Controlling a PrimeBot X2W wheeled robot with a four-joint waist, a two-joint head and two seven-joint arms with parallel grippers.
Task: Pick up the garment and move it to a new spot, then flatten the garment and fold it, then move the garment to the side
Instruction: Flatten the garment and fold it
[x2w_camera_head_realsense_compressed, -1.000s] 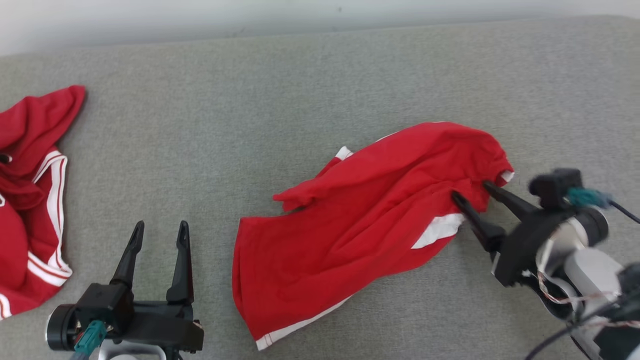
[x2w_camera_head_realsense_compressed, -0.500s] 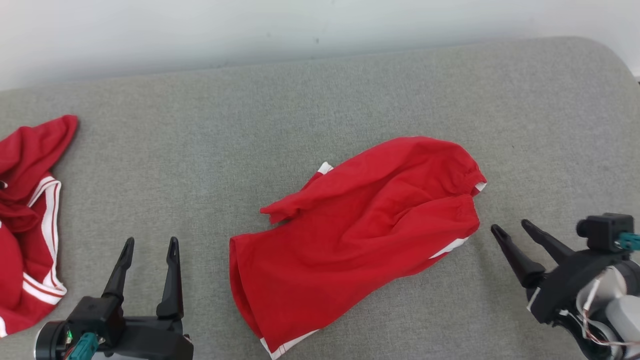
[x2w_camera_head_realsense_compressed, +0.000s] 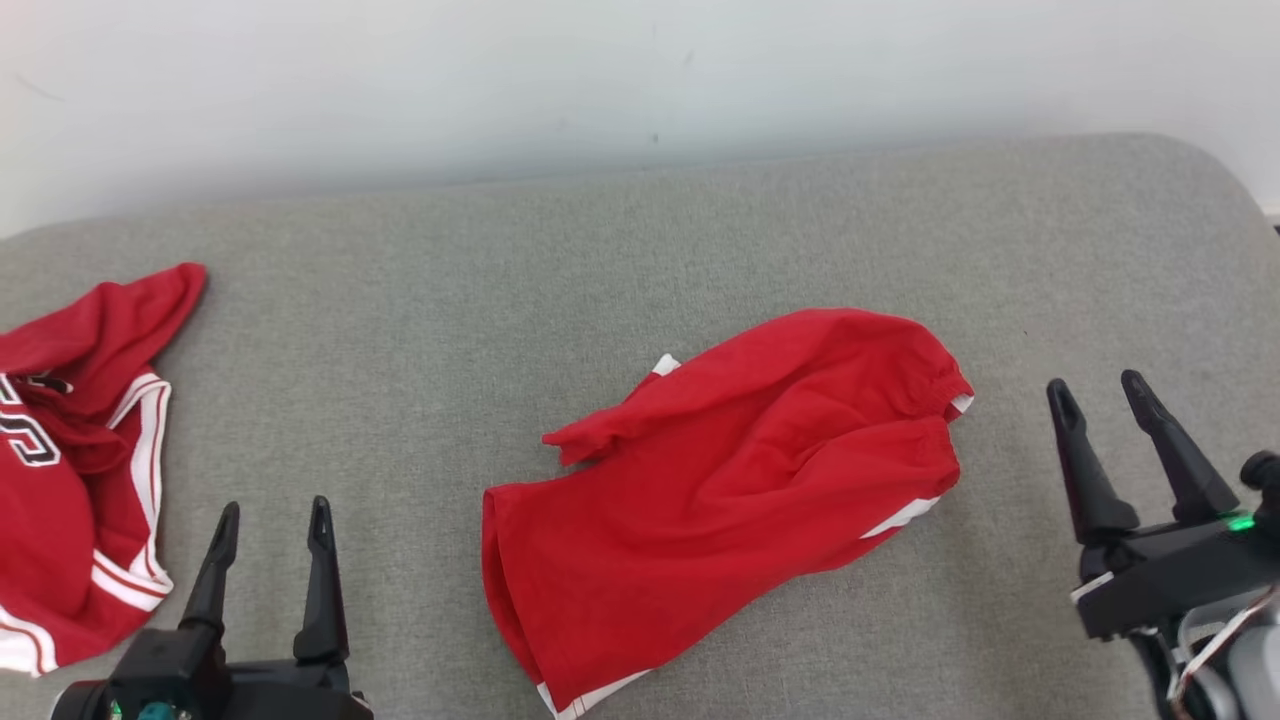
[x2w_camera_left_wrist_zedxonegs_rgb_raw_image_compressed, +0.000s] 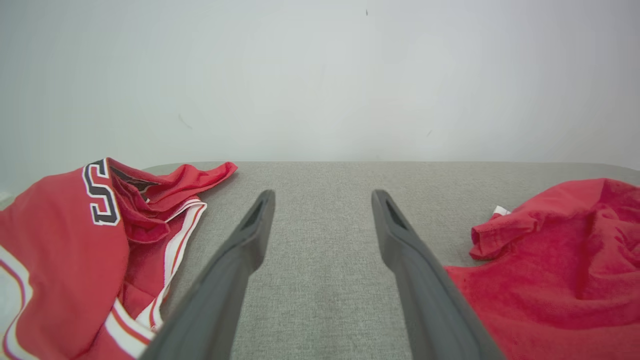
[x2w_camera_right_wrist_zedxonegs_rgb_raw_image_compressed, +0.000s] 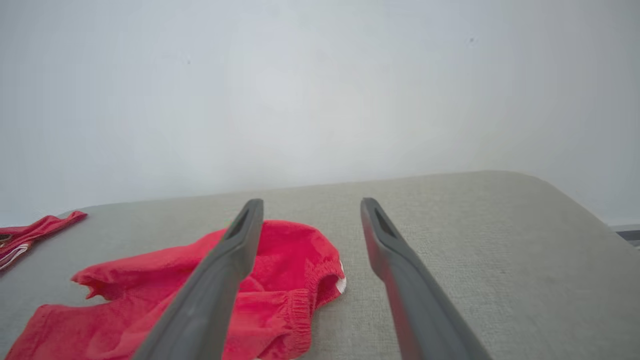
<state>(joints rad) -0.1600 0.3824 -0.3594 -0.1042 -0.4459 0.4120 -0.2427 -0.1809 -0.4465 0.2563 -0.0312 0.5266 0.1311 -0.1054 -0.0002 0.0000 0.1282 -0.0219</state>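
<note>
Black left pincer (x2w_camera_head_realsense_compressed: 274, 512) and right pincer (x2w_camera_head_realsense_compressed: 1096, 390), long tapered fingers (x2w_camera_head_realsense_compressed: 1085, 470); green light (x2w_camera_head_realsense_compressed: 1241, 523) on the right base

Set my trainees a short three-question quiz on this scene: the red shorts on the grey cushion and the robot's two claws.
1. Fill the gap: the red shorts lie on the grey cushion, while the left claw and right claw both stand ___.
2. What lies to the left claw's left? A. a red jersey with white trim; B. a blue towel; C. a shoe.
3. True or false: the right claw is clamped on the red shorts.
Key: 1 open; 2 A; 3 false, it is apart from them.
</note>
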